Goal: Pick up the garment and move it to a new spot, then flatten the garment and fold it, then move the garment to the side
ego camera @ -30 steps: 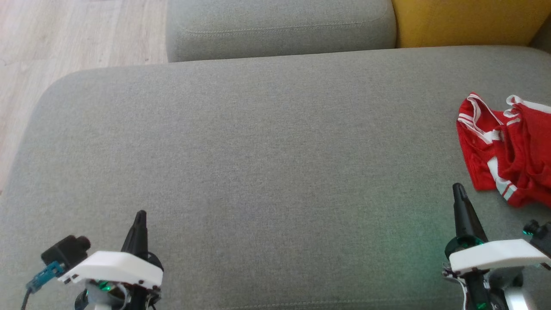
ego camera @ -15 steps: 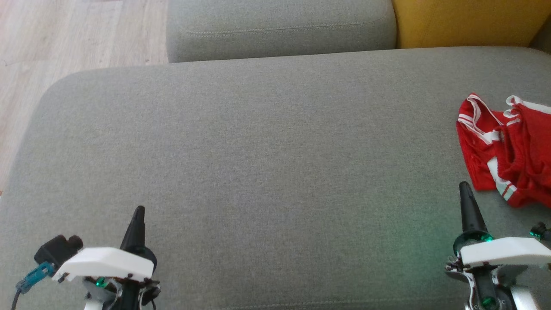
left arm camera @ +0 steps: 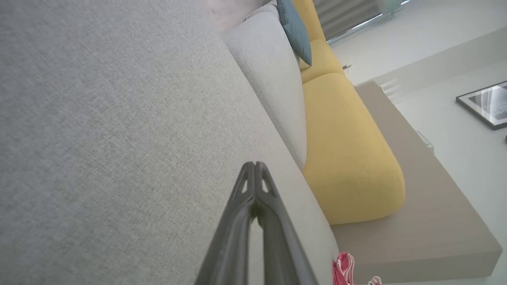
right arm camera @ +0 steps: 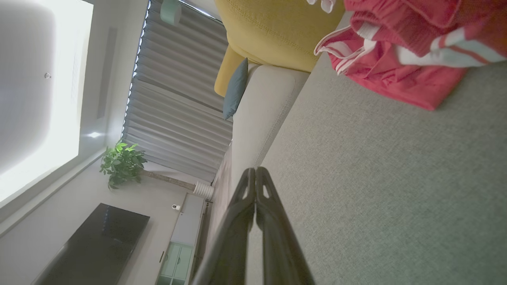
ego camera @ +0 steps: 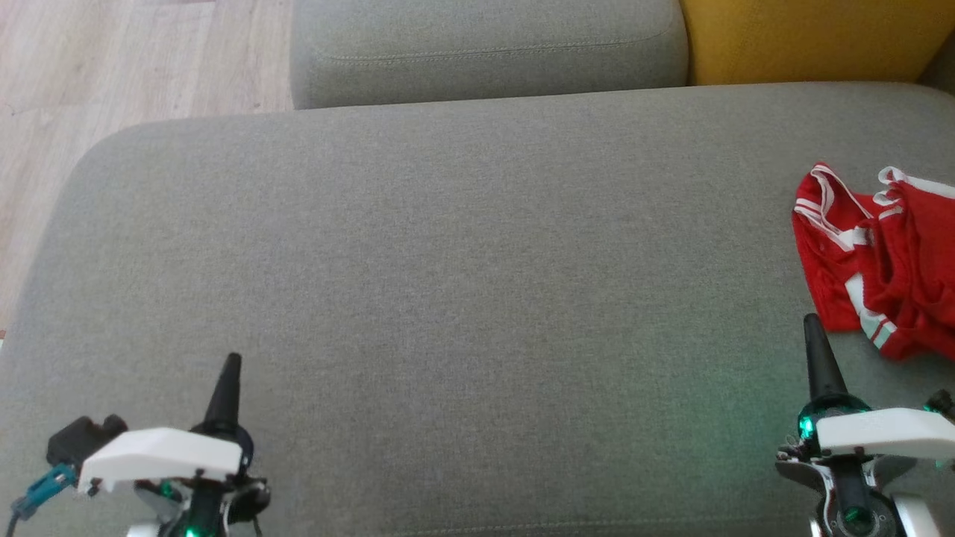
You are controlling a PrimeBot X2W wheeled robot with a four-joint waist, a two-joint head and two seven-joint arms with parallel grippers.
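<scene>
The garment [ego camera: 880, 261] is a crumpled red piece with white stripes, lying at the far right of the grey sofa seat [ego camera: 448, 283]; it also fills the upper right of the right wrist view [right arm camera: 400, 51] and peeks in at the bottom of the left wrist view [left arm camera: 344, 271]. My right gripper [ego camera: 810, 322] is shut and empty, its tips just left of and below the garment's near corner, apart from it. Far from the garment, my left gripper [ego camera: 233, 359] stands shut with nothing in it at the lower left. Both pairs of fingertips meet in the wrist views [left arm camera: 254, 164] [right arm camera: 255, 170].
A grey back cushion [ego camera: 485, 48] and a yellow cushion [ego camera: 813, 37] line the far side of the seat. Wooden floor [ego camera: 112, 74] lies beyond the seat's left edge. A blue pillow [right arm camera: 235, 89] leans on the sofa further along.
Both grippers have shifted slightly sideways in the head view, the left one drifting left and the right one right. The garment lies unchanged.
</scene>
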